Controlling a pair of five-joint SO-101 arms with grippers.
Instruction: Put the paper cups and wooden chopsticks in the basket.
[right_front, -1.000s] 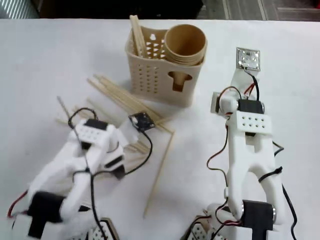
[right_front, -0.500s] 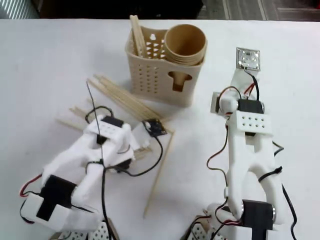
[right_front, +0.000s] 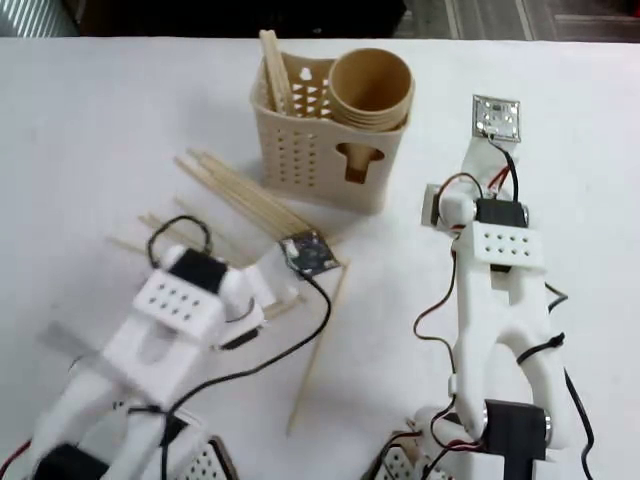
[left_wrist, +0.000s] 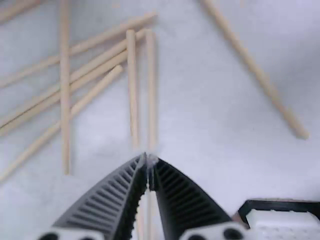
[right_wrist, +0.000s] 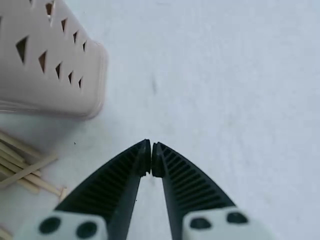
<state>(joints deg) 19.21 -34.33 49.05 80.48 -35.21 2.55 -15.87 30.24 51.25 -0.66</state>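
A cream perforated basket (right_front: 300, 160) stands at the table's far middle, holding stacked paper cups (right_front: 372, 85) and a few upright wooden chopsticks (right_front: 275, 70). Several loose chopsticks (right_front: 240, 195) lie fanned on the table in front of it, and a single one (right_front: 320, 345) lies nearer. My left arm (right_front: 180, 300) is over the near end of the pile. In the left wrist view my left gripper (left_wrist: 148, 161) is shut, its tips meeting over the middle part of a chopstick (left_wrist: 150, 90); whether it pinches that stick I cannot tell. My right gripper (right_wrist: 150, 159) is shut on nothing, beside the basket's corner (right_wrist: 50, 60).
The right arm (right_front: 497, 250) stretches along the table's right side, right of the basket. Bare white tabletop (right_front: 100, 110) lies to the left and between the arms. Some chopstick ends (right_wrist: 20, 170) lie near the right gripper.
The left arm drew back toward the near edge, and its wrist camera shifted right. Some loose chopsticks on the left moved. The right arm stayed still.
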